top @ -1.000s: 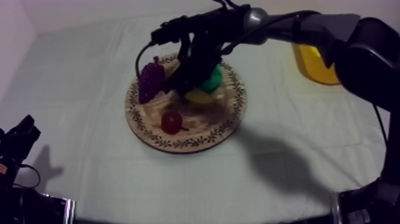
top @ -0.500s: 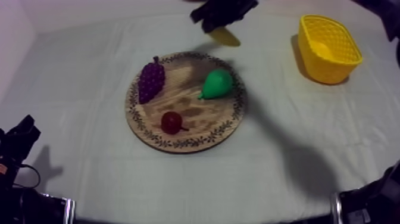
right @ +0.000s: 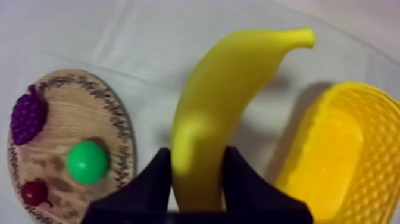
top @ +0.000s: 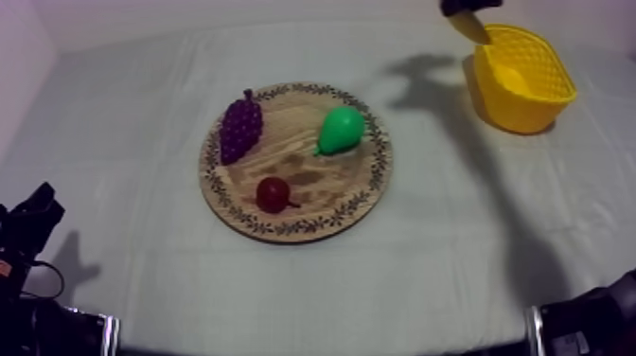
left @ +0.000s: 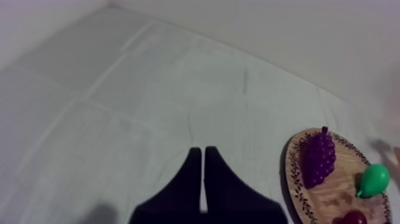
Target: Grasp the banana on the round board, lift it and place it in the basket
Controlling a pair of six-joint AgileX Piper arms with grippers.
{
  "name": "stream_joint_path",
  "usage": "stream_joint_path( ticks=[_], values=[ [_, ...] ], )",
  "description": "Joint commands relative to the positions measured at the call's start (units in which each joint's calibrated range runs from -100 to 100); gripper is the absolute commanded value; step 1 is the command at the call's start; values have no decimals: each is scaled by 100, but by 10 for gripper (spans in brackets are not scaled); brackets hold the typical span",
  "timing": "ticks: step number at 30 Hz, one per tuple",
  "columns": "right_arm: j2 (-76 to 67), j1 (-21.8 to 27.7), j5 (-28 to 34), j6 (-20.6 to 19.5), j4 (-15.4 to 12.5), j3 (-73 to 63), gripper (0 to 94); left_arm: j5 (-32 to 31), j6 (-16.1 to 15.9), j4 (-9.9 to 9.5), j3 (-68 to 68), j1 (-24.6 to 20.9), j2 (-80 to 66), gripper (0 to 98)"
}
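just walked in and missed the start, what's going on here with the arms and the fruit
The right gripper is shut on the banana and holds it in the air right beside the basket, not yet in it. The board carries the grapes, the pear and the small red fruit. The left gripper is shut on nothing, over the cloth beside the board.

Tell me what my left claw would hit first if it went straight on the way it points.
Likely nothing: ahead of the left claw lies bare cloth as far as the view shows. The wooden board sits off to the side, out of that line, though depth is unclear.
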Motion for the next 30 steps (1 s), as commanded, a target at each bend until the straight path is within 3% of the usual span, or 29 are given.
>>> stream_joint_path(
  ticks=[1, 11, 25, 28, 30],
  values=[
    [-21, 341, -57, 84, -26, 183, 148, -1, 2, -3, -1, -1, -5, 1],
    [177, 1067, -414, 322, -70, 576, 153, -1, 2, -3, -1, -1, -5, 1],
    [1191, 1442, -735, 452, -104, -16, 187, -1, 2, -3, -1, -1, -5, 1],
    [1346, 1489, -763, 466, -123, -66, 221, -1, 2, -3, -1, -1, -5, 1],
    [1400, 1500, -809, 428, -97, -26, 296, -1, 2, -3, -1, -1, -5, 1]
  ],
)
